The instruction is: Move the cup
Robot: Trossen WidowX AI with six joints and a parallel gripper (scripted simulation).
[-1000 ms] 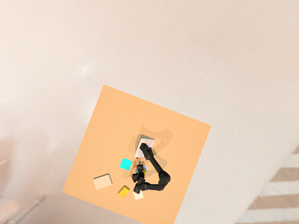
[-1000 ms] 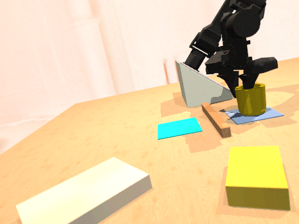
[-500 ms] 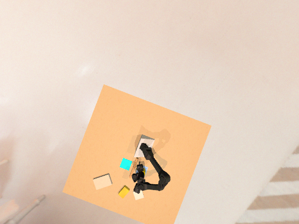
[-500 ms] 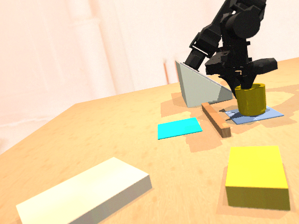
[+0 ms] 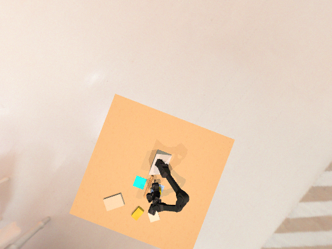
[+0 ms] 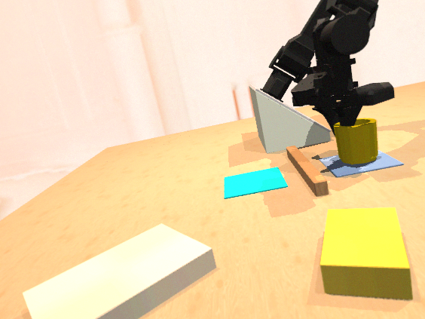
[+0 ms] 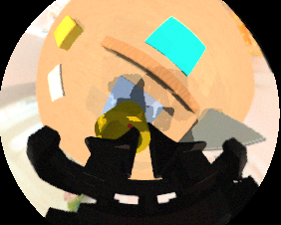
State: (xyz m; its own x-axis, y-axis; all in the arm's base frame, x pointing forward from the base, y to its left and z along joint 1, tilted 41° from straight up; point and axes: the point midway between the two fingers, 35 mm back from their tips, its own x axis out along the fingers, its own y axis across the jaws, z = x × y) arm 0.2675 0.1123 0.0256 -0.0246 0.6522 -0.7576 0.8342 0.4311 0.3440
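The dark yellow cup (image 5: 160, 191) (image 6: 358, 144) (image 7: 117, 115) is at the blue pad (image 6: 389, 163) (image 7: 120, 89) and looks slightly tilted; whether its whole base touches the pad cannot be told. My gripper (image 6: 341, 126) (image 7: 143, 123) is shut on the cup's wall, one finger inside the rim and one outside. A small red spot shows inside the cup in the wrist view; the other contents are hidden. The cyan pad (image 5: 139, 182) (image 6: 256, 182) (image 7: 176, 45) is bare, on the far side of the brown bar from the cup.
The brown bar (image 5: 149, 186) (image 6: 307, 171) (image 7: 149, 70) lies between the pads. A grey wedge (image 6: 282, 129) (image 7: 224, 133) stands behind. A yellow block (image 5: 137, 213) (image 6: 363, 238) (image 7: 65, 32), a cream block (image 5: 114, 202) (image 6: 124, 272) and a white piece (image 5: 154, 218) (image 7: 56, 84) lie farther off.
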